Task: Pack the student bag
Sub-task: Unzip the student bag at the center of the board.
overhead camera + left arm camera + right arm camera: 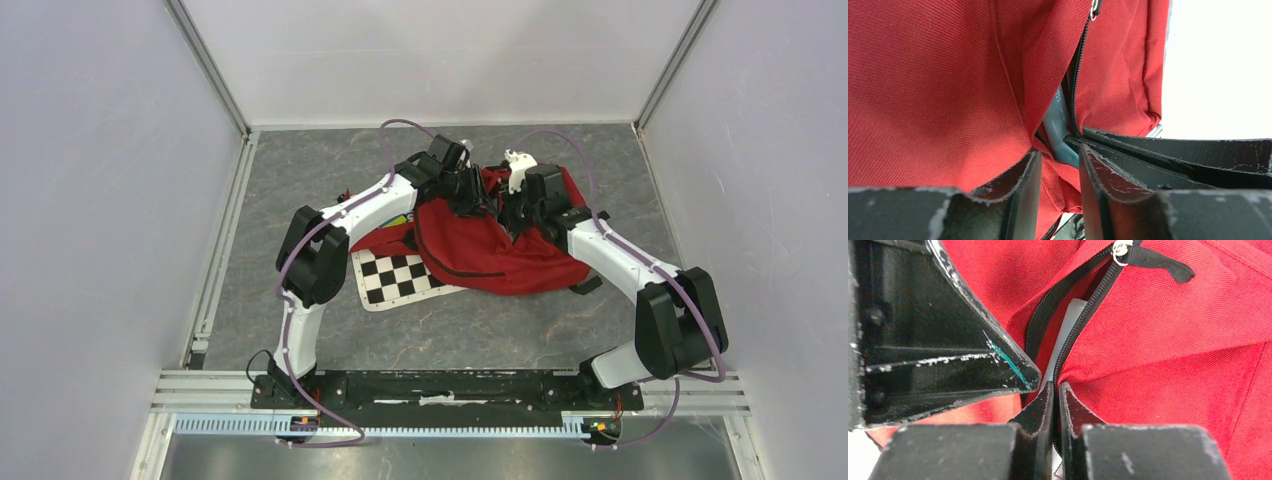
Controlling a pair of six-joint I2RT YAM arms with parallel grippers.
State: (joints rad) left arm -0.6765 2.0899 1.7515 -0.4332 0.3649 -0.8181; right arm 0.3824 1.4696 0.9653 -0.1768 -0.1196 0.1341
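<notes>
The student bag point(490, 250), a large red backpack with black zippers, lies mid-table. Both grippers meet at its far upper edge. My left gripper point(470, 197) pinches a fold of red fabric beside the zipper opening; in the left wrist view the fold of the bag point(938, 75) sits between the left gripper's point(1060, 152) fingers. A teal-grey object point(1057, 125) shows inside the opening. My right gripper point(517, 208) is shut on the bag's black zipper edge; the right wrist view shows the right gripper point(1054, 385) nearly closed on the bag point(1173, 340). The zipper pull point(1120, 250) lies beyond.
A black-and-white checkered sheet point(395, 278) lies flat at the bag's left, partly under it. A pale object point(1073, 320) shows inside the zipper gap. A white piece point(518, 165) sticks up from my right gripper. Grey walls surround the table.
</notes>
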